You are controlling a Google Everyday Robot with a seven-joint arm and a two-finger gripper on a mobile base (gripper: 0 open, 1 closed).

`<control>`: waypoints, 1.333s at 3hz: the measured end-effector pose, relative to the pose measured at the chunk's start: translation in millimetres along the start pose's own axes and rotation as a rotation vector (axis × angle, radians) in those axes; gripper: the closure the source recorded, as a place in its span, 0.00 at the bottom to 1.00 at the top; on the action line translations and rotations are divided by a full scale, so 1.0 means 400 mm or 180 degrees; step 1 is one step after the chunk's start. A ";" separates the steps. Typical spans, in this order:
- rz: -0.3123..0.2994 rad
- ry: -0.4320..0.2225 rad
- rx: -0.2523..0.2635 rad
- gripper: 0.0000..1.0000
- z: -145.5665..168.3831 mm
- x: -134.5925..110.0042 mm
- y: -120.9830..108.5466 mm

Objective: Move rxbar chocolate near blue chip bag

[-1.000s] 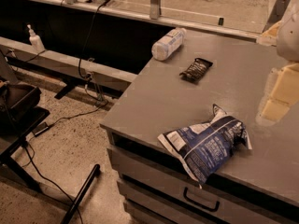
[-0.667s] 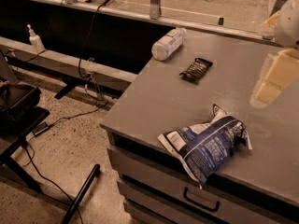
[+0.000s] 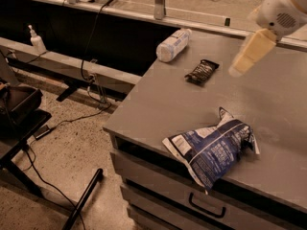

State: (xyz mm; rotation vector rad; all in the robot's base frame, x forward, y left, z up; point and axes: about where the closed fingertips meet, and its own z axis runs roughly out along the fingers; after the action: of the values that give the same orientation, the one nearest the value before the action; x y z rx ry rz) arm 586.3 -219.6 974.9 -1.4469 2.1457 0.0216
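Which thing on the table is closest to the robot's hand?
The rxbar chocolate, the small black bar. The gripper hovers just beside it; the clear bottle and blue chip bag lie farther off.

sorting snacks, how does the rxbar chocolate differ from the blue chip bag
The rxbar chocolate is small and flat, the blue chip bag far bigger and puffy. The rxbar chocolate is black, the blue chip bag dark blue with white panels. The rxbar chocolate lies well in on the table, the blue chip bag overhangs its front edge. Neither is held; the gripper hovers right of the rxbar chocolate.
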 end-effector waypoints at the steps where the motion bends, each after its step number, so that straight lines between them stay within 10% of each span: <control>1: 0.0305 -0.0087 0.0122 0.00 0.096 -0.008 -0.073; 3: 0.0713 -0.0167 0.0159 0.00 0.293 0.002 -0.109; 4: 0.0593 -0.0278 0.0081 0.00 0.365 -0.006 -0.099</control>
State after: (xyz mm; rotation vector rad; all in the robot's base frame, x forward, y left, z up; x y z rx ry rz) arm 683.3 -189.3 863.0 -1.2055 2.1930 0.1234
